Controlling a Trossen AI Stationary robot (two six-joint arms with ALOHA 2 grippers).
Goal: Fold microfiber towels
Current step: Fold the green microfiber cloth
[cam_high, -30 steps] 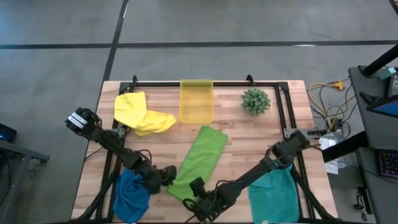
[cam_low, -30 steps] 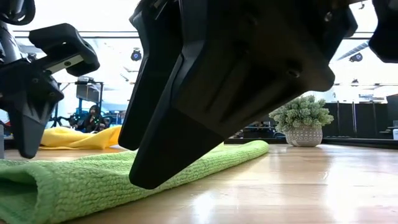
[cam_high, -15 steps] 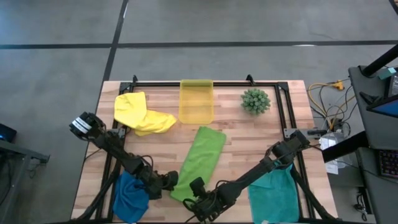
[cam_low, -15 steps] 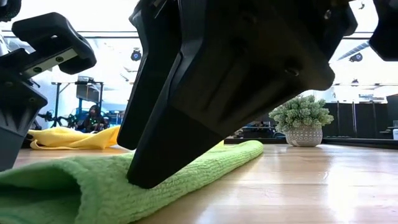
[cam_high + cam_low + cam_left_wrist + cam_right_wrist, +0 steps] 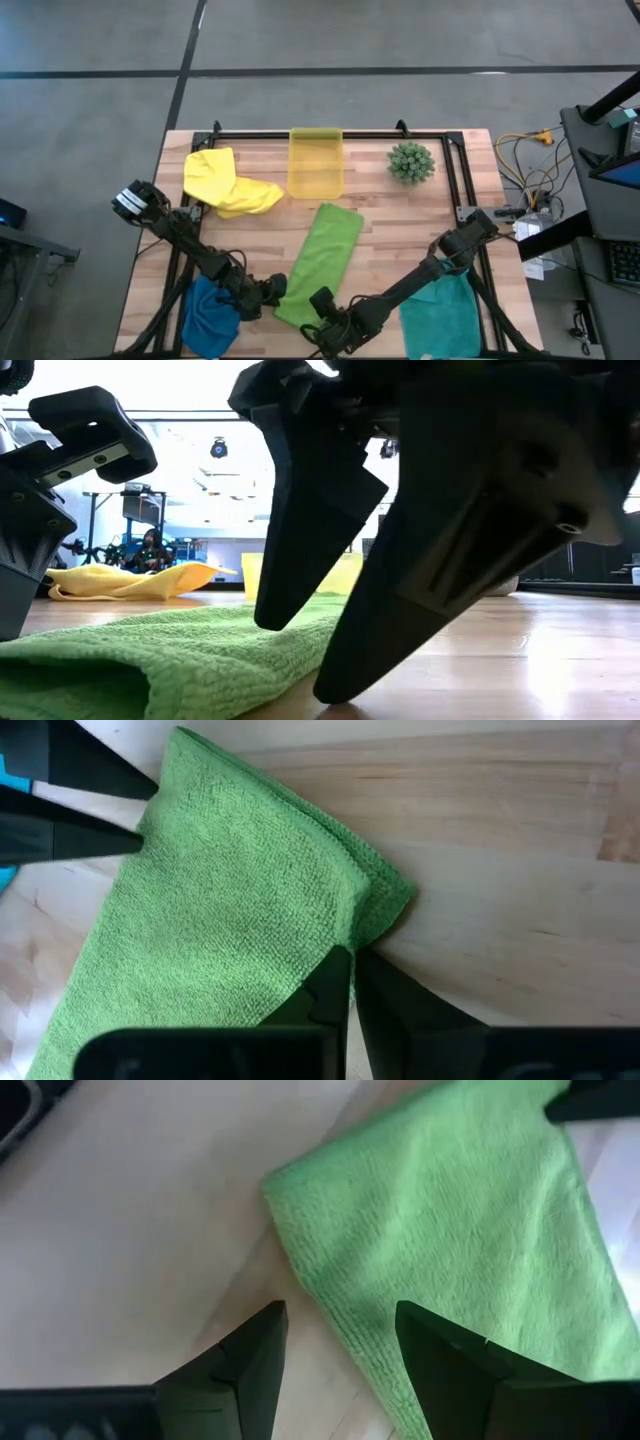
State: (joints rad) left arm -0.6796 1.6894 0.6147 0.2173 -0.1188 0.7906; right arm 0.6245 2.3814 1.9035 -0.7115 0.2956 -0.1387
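Observation:
The lime green towel (image 5: 322, 258) lies on the wooden table as a long folded strip, running from the centre toward the near edge. My left gripper (image 5: 274, 290) is at its near left corner and is shut on the cloth. My right gripper (image 5: 318, 314) stands open and low over the strip's near end (image 5: 330, 1210), one finger over the cloth and one over bare wood. The yellow towel (image 5: 228, 183) lies crumpled at the far left. A blue towel (image 5: 208, 312) drapes over the near left edge, and a teal one (image 5: 440, 312) over the near right. My left gripper pinches the lime green towel's folded edge (image 5: 352, 932) between its two fingertips, just beside the corner (image 5: 392, 900). The fingers slant down from the table's left side. The towel lies flat on the table. My right gripper: whether its fingertips (image 5: 335, 685) touch the cloth or wood, I cannot tell.
A translucent yellow-green bin (image 5: 315, 162) stands at the far middle and a small spiky green plant (image 5: 411, 161) at the far right. A black frame (image 5: 330, 134) runs round the table's far and side edges. Bare wood lies between the green strip and the teal towel.
My left gripper has sunk toward the green towel's near left corner and shut on its edge. My right gripper has rolled a little about its own line, so both of its fingers now show apart in the low view. The towel has stayed flat.

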